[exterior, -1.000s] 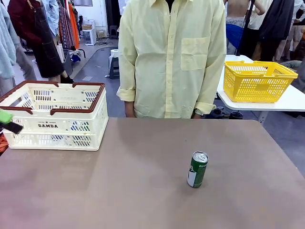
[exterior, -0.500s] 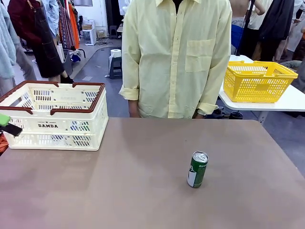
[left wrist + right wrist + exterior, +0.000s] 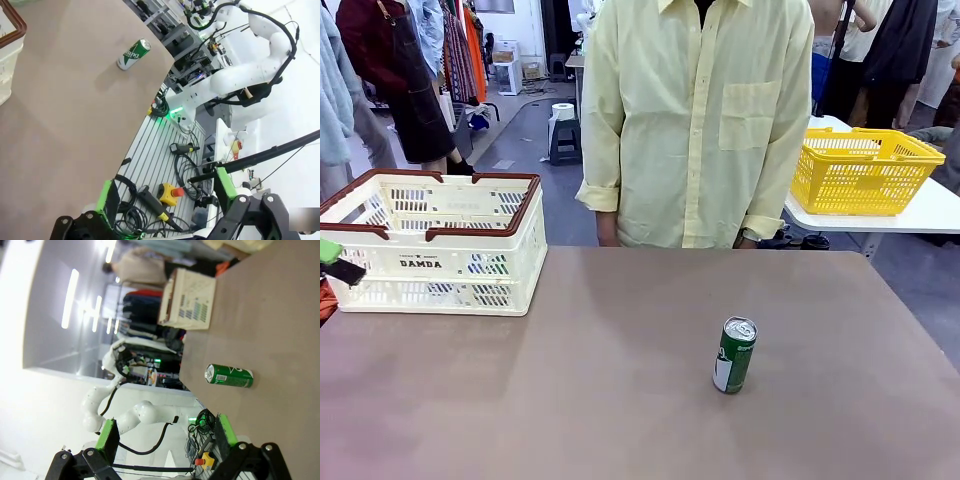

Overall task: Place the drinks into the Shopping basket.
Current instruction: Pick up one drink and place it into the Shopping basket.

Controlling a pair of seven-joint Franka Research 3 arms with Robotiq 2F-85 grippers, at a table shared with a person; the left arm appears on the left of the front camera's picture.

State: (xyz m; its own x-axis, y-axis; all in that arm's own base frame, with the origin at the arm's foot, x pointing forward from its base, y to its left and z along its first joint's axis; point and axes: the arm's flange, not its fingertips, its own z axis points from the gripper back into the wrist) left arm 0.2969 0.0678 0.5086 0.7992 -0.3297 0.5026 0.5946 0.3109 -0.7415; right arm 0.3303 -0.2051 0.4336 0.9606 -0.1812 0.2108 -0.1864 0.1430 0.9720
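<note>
With both the left gripper (image 3: 165, 202) and the right gripper (image 3: 165, 440) spread wide and empty off the table, one green can (image 3: 735, 355) stands upright well right of the DAMDA basket (image 3: 430, 245), so the next step is probably reaching for and gripping it.

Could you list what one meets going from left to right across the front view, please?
Left pincer at the picture's edge → Shopping basket → person's yellow shirt → green can standing on the table → yellow mesh basket on the white side table.
</note>
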